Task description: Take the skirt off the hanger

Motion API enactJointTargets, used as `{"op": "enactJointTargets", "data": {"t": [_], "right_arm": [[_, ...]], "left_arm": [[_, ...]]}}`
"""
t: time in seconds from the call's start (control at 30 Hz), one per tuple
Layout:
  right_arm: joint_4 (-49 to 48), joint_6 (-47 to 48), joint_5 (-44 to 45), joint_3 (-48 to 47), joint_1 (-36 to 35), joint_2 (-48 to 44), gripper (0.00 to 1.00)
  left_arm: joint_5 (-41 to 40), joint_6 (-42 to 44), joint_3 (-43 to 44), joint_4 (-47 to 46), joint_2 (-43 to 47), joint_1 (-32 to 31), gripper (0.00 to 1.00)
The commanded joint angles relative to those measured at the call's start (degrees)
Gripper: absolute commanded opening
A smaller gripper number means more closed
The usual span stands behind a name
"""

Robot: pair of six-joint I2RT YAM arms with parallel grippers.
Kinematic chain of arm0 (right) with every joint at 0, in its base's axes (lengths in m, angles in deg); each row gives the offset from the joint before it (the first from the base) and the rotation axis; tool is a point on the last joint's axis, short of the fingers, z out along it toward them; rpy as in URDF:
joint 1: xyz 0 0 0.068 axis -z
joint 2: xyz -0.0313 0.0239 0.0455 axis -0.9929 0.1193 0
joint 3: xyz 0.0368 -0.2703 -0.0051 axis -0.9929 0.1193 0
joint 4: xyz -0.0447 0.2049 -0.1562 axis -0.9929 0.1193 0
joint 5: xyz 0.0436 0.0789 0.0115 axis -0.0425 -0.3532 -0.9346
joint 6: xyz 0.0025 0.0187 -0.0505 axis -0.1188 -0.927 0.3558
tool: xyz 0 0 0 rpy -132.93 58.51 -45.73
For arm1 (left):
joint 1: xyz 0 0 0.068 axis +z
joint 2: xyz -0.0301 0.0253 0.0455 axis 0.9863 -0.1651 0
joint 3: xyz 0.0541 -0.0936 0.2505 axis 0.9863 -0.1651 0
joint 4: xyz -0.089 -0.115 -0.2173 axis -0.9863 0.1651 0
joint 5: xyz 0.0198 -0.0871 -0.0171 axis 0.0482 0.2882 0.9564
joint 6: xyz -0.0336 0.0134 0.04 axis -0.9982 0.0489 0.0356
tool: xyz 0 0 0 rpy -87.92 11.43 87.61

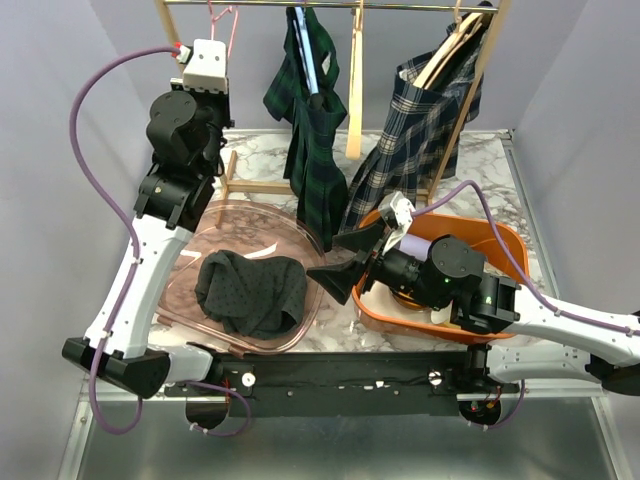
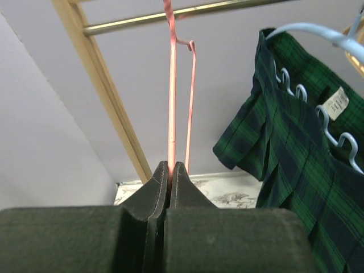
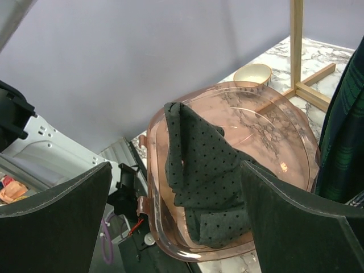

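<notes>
Table: a marble top point(image 1: 500, 160) is seen under all items.
Clothes rack: a wooden frame point(image 1: 353, 100) is stood at the far side, with a metal rail across the top.
Pink tub: a clear tub point(image 1: 235, 225) is set at front left.
Orange bin: point(image 1: 505, 240) is placed just right of the tub.
Navy plaid skirt: point(image 1: 420, 140) is hung on a wooden hanger, right.
Green plaid skirt: point(image 1: 315, 170) is hung on a blue hanger, centre.
Dotted skirt: the dark garment point(image 1: 250, 290) is found crumpled inside the pink tub, off any hanger.
Right gripper: point(image 1: 350, 262) is held with fingers spread wide, nothing between them, between tub and bin.
Left gripper: point(image 2: 169, 170) is clamped on the pink hanger.
Pink hanger: point(image 2: 172, 102) is bare and hooked over the rail.
</notes>
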Motion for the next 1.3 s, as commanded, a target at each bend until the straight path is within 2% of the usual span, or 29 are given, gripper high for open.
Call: {"op": "enactJointTargets", "data": {"t": [0.0,0.23,0.33,0.43,0.47,0.53,0.57,0.63,0.67,0.7,0.77,0.93,1.03,1.07,1.17,1.27], "right_arm": [[-0.54,-0.91,-0.69,0.73,-0.18,-0.85,1.00],[-0.19,-2.41,-0.78,1.34,-0.18,-1.82,1.00],[-0.45,-2.76,-0.25,1.96,-0.09,-2.43,1.00],[-0.19,-3.29,-0.86,1.61,-0.09,-2.70,1.00],[-0.10,-3.46,-1.13,1.52,-0.18,-2.70,1.00],[-0.01,-3.64,-1.66,1.34,-0.18,-2.70,1.00],[0.07,-3.73,-1.75,1.34,-0.09,-2.61,1.00],[0.08,-4.08,-1.66,1.43,-0.18,-2.52,1.00],[0.16,-4.34,-1.75,1.52,-0.09,-2.52,1.00],[0.16,-4.60,-1.75,1.52,-0.18,-2.52,1.00],[1.73,-5.04,-2.10,1.61,-0.18,-2.61,1.00],[4.55,-6.10,-1.66,0.99,-0.18,-2.26,1.00],[6.58,-7.33,-0.78,0.82,-0.18,-1.73,1.00],[6.67,-7.68,-0.87,0.99,-0.09,-1.64,1.00],[5.97,-8.91,-2.00,1.61,-0.18,-1.12,1.00],[5.88,-9.70,-3.15,1.34,-0.18,-0.24,1.00]], "left_arm": [[-0.91,-0.34,1.55,-3.73,1.58,0.65,0.00],[0.92,-1.74,2.16,-0.05,-2.73,1.88,0.00],[1.72,-3.93,4.80,5.40,-4.93,2.58,0.00],[1.02,-4.55,4.63,7.69,-5.37,2.76,0.16],[1.37,-4.55,4.45,8.05,-4.85,2.76,0.27],[1.54,-5.43,4.54,10.06,-3.97,2.76,0.39],[1.54,-6.04,4.80,11.11,-2.83,2.76,0.53],[1.46,-8.32,6.03,14.89,-1.77,2.76,0.66],[1.37,-9.03,6.38,16.30,-1.25,2.76,0.76],[1.63,-9.04,6.82,19.53,-0.11,2.76,0.80],[1.55,-12.19,6.30,22.45,1.21,2.67,0.93],[-1.62,-19.92,-1.60,29.22,8.41,2.76,0.94],[1.36,-26.07,-7.75,29.93,13.95,2.76,0.86],[3.20,-27.74,-8.90,30.46,15.27,2.76,0.81],[7.50,-35.29,-12.59,34.67,19.58,2.76,0.75],[12.86,-43.56,-19.96,36.70,24.06,2.76,0.68]]}}
